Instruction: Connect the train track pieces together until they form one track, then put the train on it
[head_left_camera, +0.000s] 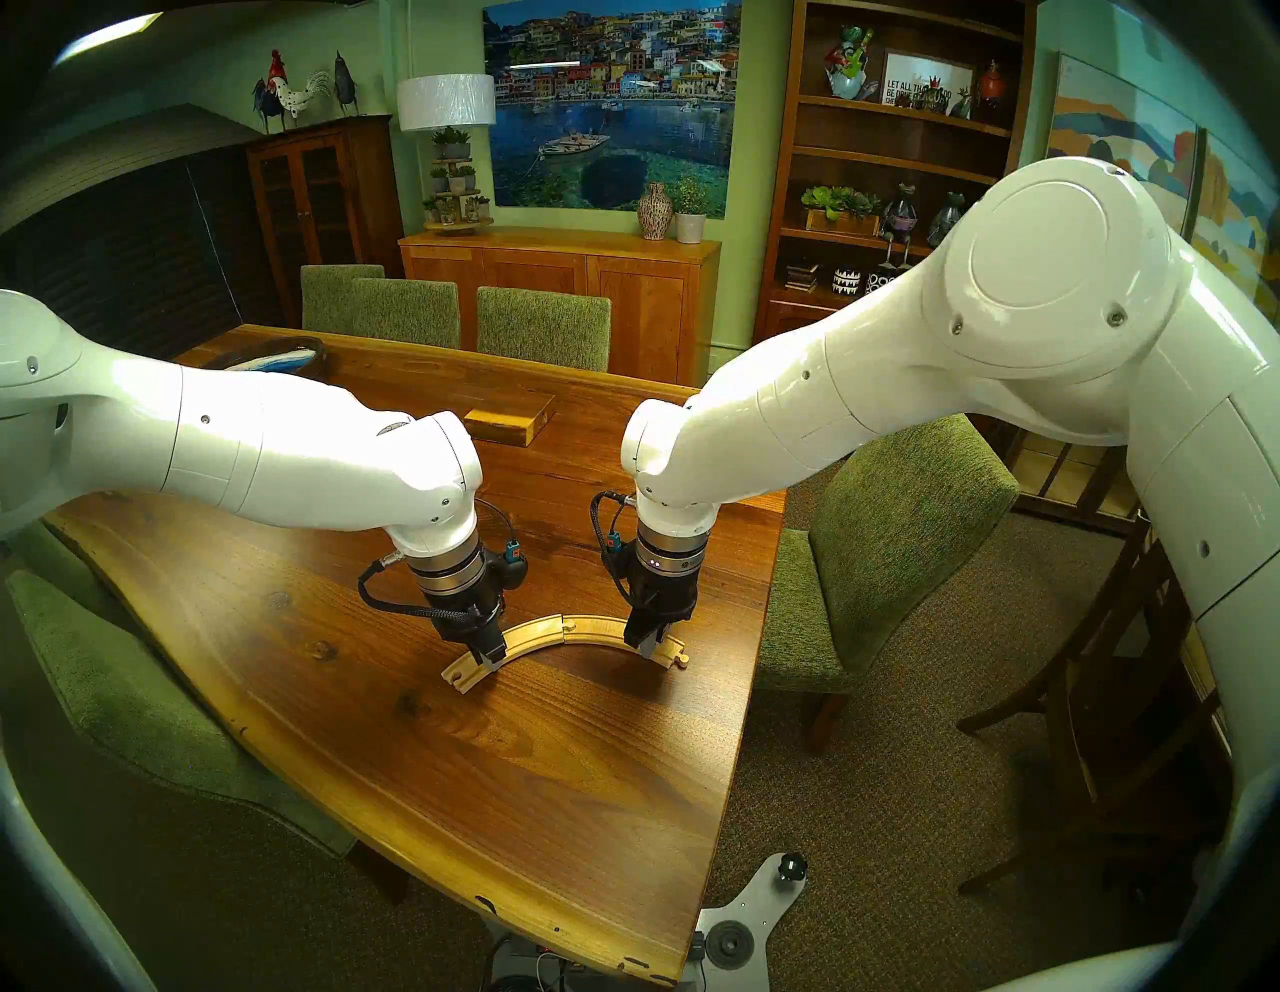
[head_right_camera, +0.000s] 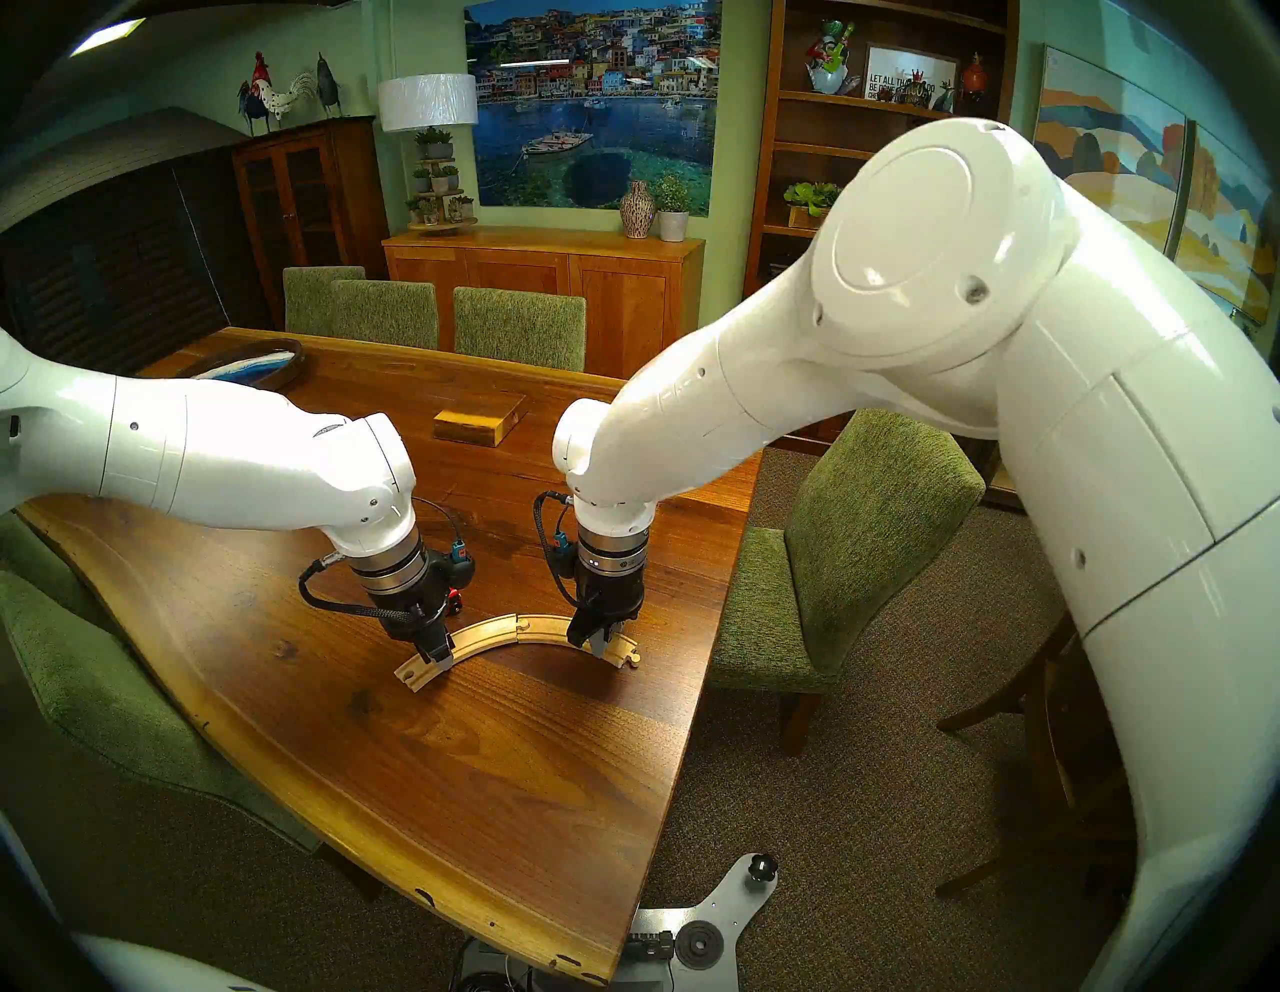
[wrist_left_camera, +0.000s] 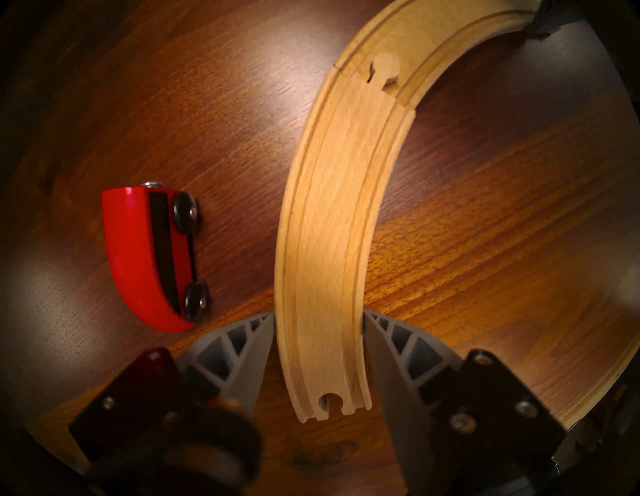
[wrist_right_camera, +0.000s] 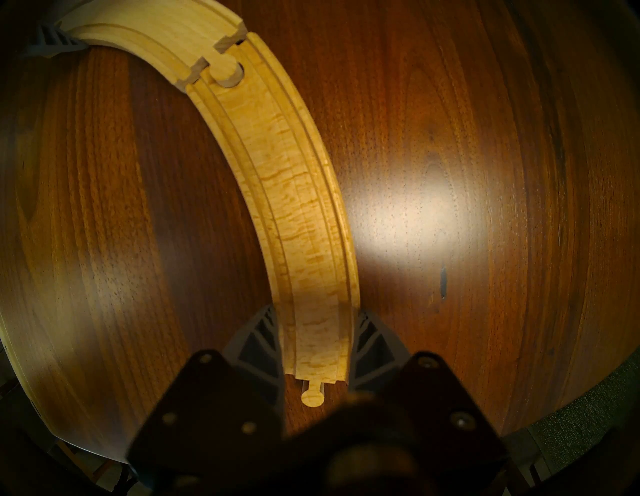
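You're looking at both arms pointing straight down over the wooden table (head_left_camera: 291, 623), each working one end of the track (head_left_camera: 562, 634). The two pale curved pieces are sitting joined w/ the peg seated in the hole, seam (wrist_left_camera: 382, 74) mid-arc, though the edges aren't lining up perfectly flush there. The left gripper (wrist_left_camera: 318, 324) is straddling its piece near the hole end, fingers (wrist_left_camera: 242, 350) sitting right at both sides; a thin sliver of gap is showing on one side, so you can't tell whether it's gripping or letting go. The right gripper (wrist_right_camera: 316, 317) is clamping its piece near the free peg end, fingers pressing both edges. The train (wrist_left_camera: 154, 258) is lying tipped on its side on the table, just beside the left piece, not touching it.
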